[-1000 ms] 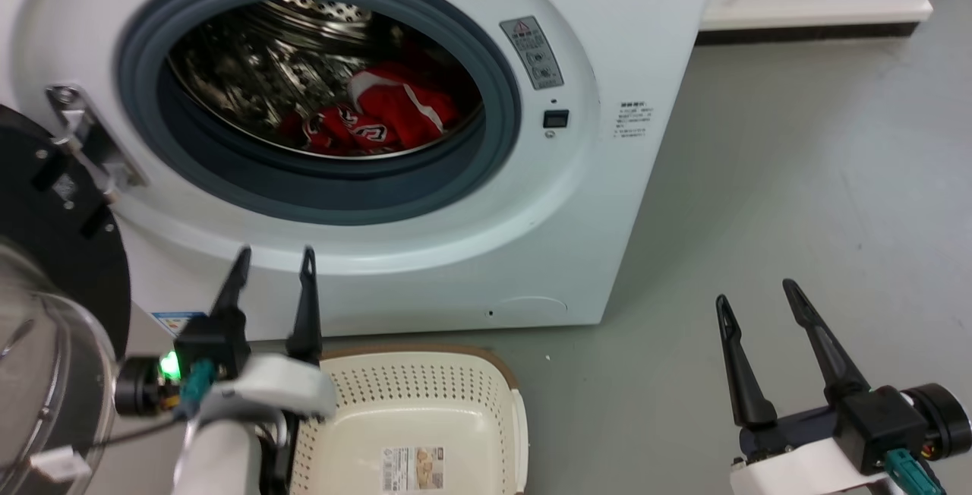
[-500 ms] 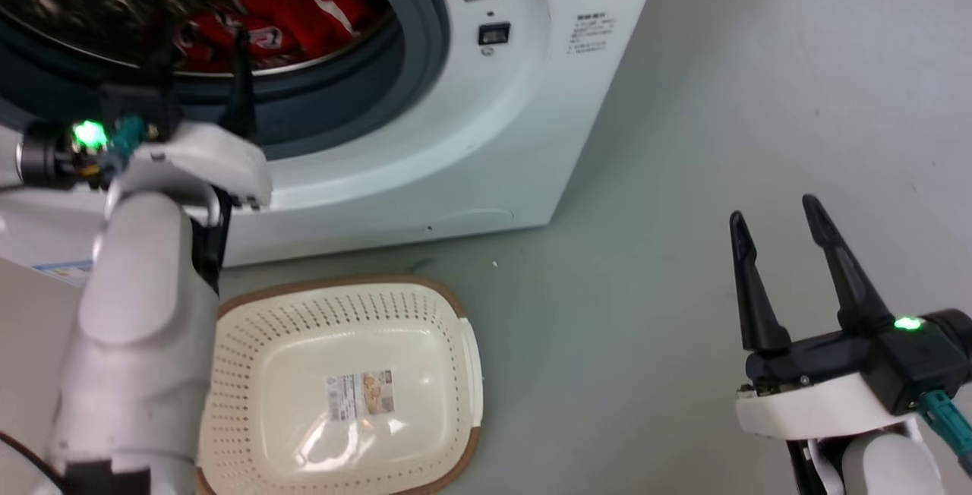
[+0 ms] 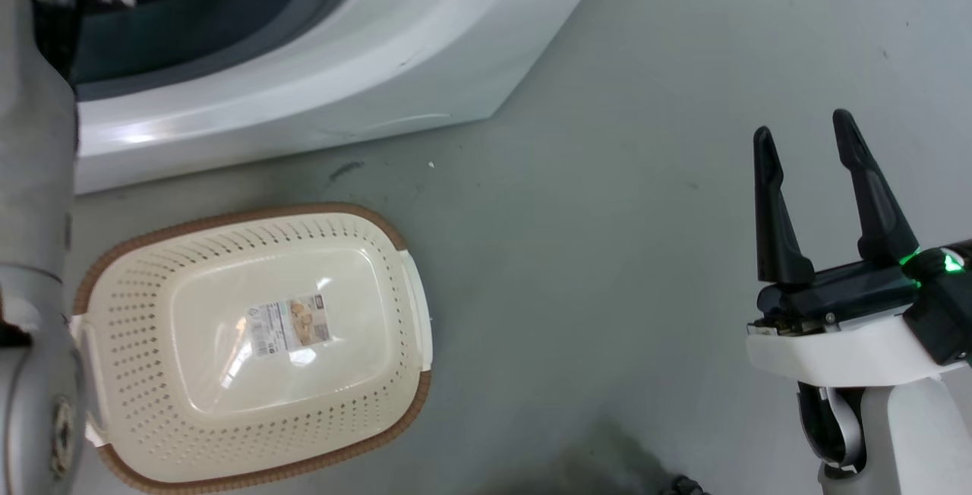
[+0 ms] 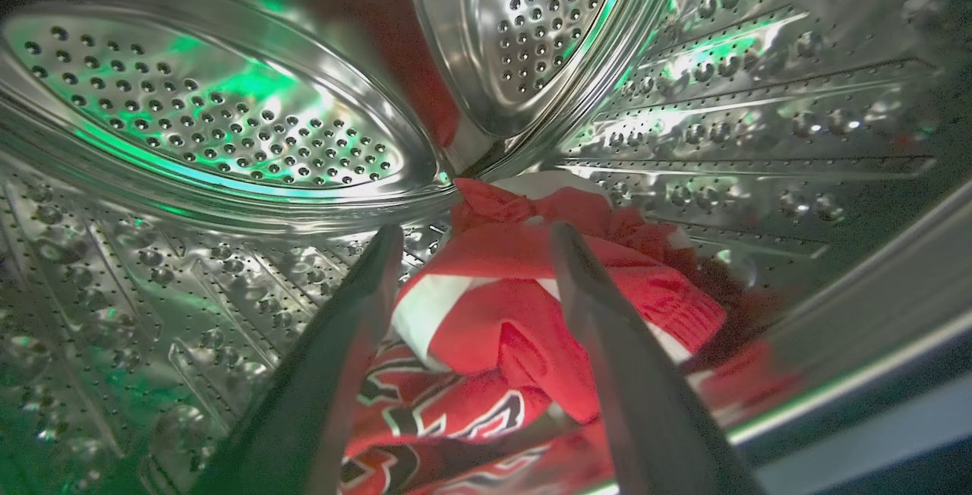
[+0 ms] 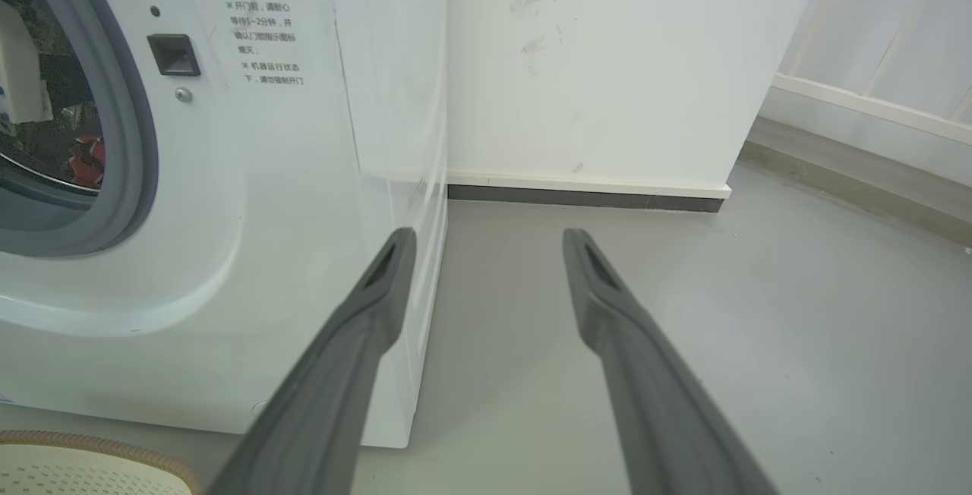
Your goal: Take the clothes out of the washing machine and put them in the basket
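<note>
Left gripper [image 4: 477, 231]: jaws spread, empty, deep inside washing machine [image 4: 228, 123]; clothes [image 4: 486, 320] heaped just ahead, between the tips. Right gripper [image 3: 803, 124]: spread, empty, well apart.

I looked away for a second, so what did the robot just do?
The left gripper came down and went into the drum; it is open, astride the clothes, gripping nothing yet. The head camera also tilted down. Unchanged: right gripper open over the floor, basket empty, clothes in the drum.
</note>
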